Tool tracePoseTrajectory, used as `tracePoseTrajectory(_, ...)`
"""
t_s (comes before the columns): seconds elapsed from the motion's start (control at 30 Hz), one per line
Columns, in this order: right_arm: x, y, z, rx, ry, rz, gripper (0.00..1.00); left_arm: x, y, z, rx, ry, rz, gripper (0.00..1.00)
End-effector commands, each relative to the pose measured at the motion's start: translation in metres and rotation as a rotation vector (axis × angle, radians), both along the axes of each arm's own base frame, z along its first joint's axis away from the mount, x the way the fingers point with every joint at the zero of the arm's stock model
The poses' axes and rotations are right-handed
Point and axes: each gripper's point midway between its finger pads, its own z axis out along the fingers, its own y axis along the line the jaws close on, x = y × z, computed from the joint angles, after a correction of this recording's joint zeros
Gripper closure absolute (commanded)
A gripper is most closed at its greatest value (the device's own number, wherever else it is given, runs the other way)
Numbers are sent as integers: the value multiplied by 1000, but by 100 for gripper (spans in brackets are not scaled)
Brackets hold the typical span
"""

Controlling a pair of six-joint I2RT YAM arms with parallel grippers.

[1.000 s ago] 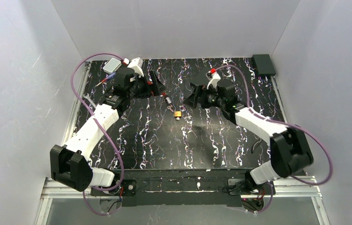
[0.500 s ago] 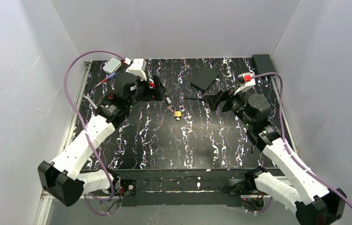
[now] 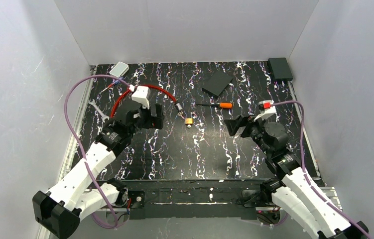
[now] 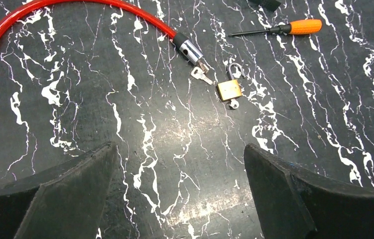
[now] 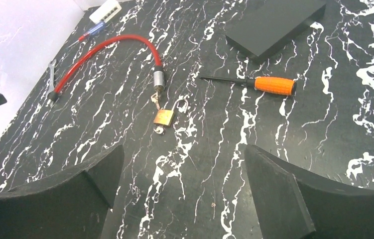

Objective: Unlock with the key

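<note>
The small brass padlock (image 4: 229, 90) lies mid-table with its shackle (image 4: 234, 69) raised, and a small silvery piece (image 4: 233, 104) sits at its base. The silvery key (image 4: 202, 75) lies on the table between the padlock and the metal end (image 4: 190, 50) of the red cable lock (image 3: 140, 89). The padlock (image 5: 164, 116) and key (image 5: 154, 101) also show in the right wrist view. My left gripper (image 4: 179, 148) is open and empty, to the left of and nearer than the padlock (image 3: 188, 121). My right gripper (image 5: 184, 148) is open and empty, to the right of it.
An orange-handled screwdriver (image 3: 224, 105) lies right of the padlock, with a flat black box (image 3: 217, 83) behind it. Another black box (image 3: 280, 67) sits at the back right corner. A grey-white block (image 3: 120, 67) and a small wrench (image 3: 95, 105) lie at the left.
Both arms have drawn back toward the near edge, the right one away from the padlock. The red cable and the screwdriver, hidden before, now show. The left jaws opened a little wider.
</note>
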Motion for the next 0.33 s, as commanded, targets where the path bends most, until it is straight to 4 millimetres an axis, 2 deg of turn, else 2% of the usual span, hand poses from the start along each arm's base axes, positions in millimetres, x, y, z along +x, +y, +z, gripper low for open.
tracePoseTrajectory(0.0,1,-5,20,59,-82,-33,2,9,1,16,18,-34,10,2)
tracePoseTrajectory(0.13,1,-5,8,40,-41,-33,2,5,0,16,19,-23,-3,2)
tracePoseTrajectory(0.3,-2,6,-1,5,-29,39,2,3,7,16,21,-35,24,2)
